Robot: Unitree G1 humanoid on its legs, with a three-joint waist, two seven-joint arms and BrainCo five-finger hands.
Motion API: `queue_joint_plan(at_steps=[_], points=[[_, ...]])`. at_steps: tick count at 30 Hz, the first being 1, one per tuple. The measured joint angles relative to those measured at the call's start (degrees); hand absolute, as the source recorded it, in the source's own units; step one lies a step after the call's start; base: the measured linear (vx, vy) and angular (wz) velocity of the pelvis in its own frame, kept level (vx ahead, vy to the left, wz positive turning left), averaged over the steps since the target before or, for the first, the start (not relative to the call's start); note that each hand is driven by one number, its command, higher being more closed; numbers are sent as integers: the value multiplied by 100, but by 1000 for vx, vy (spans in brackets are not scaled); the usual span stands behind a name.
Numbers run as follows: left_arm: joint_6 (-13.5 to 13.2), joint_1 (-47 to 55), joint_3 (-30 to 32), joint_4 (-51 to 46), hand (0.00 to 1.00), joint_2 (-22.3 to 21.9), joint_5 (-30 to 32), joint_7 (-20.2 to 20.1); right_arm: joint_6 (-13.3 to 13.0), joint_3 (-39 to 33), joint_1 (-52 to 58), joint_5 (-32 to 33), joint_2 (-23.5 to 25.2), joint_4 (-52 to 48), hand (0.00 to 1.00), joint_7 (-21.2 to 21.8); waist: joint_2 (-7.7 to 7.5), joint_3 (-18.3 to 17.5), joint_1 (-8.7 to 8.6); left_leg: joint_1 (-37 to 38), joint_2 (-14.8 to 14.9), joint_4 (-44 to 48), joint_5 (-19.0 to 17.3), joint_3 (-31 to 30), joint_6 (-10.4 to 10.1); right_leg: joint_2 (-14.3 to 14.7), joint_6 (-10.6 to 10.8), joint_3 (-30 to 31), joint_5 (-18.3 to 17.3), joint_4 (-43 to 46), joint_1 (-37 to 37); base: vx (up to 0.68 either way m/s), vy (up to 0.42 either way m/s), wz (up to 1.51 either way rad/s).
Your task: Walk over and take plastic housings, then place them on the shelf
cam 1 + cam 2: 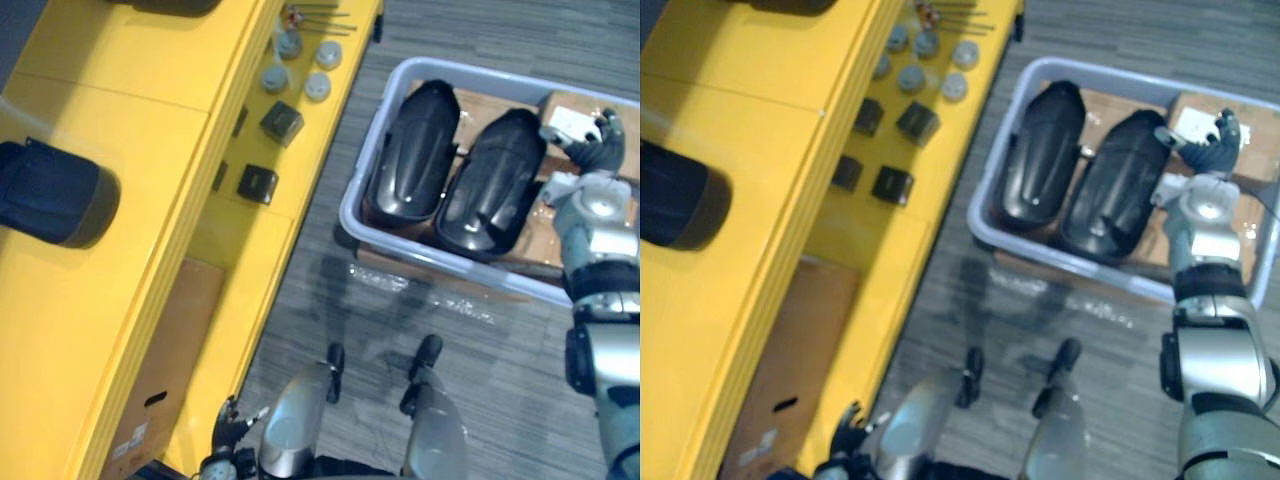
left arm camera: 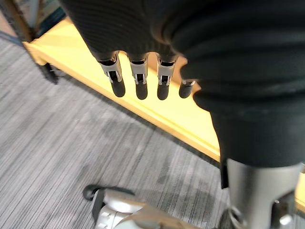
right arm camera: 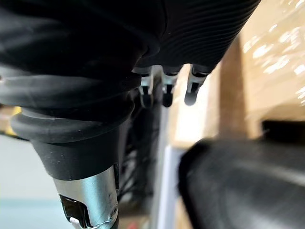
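Two housings lie side by side in a bin (image 1: 358, 172) at 2 o'clock. They are long, domed shells of glossy black plastic, smooth, backs up. The left housing (image 1: 415, 150) and the right housing (image 1: 495, 185) run parallel. Each long axis goes from 1 o'clock to 7 o'clock, with the narrower rounded end toward 1 o'clock. The bin is pale grey plastic, rectangular with rounded corners, and brown cardboard (image 1: 530, 245) shows beside the shells.

The right hand (image 1: 598, 140) hovers at 2 o'clock, just beside the right housing's far end. Its fingers (image 3: 167, 93) hang loosely extended and grip nothing. The left hand (image 1: 228, 425) sits low at 7 o'clock by the shelf (image 1: 130, 70), its fingers (image 2: 138, 81) straight and empty.

The shelf is flat, matte yellow and spans 7 to 12 o'clock. Its lower level carries round grey caps (image 1: 318, 87) and square black blocks (image 1: 282, 122). The floor (image 1: 330, 300) is ribbed grey carpet.
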Motion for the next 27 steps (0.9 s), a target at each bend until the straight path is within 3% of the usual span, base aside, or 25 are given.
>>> queue_joint_plan(at_steps=[2,7,13,17,27], points=[[-12,-1,-6,6,0,-58,-176,-101,135,-108,-34,-177,-134,-1,0,-270,100,15,0,-4,-17,30,2,-12,4,-34,-29,-6,-60,91,-19,-57,20,5],[-11,-1,-33,61,0,-64,-403,-222,391,-114,-35,-318,-160,6,0,-313,135,-8,-23,-8,32,10,17,15,-18,-16,-57,-5,-121,185,-97,-35,-5,-3],[-45,-1,-174,70,0,-105,-447,-256,522,-114,-34,-324,-283,158,0,-354,294,-114,-23,-61,56,-32,51,0,-51,5,-90,-19,-144,221,-188,0,0,0],[-69,-1,-222,114,0,-106,-620,-255,715,-89,-34,-376,-315,273,0,-40,320,-132,-21,-83,62,-22,54,-19,-55,3,-94,-28,-191,283,-223,0,0,0],[-237,-68,-267,187,0,-108,-646,-216,728,323,-50,-389,-449,436,0,863,330,-139,38,-325,106,106,48,-113,-66,-2,-144,-192,-284,380,-408,-19,12,5]])
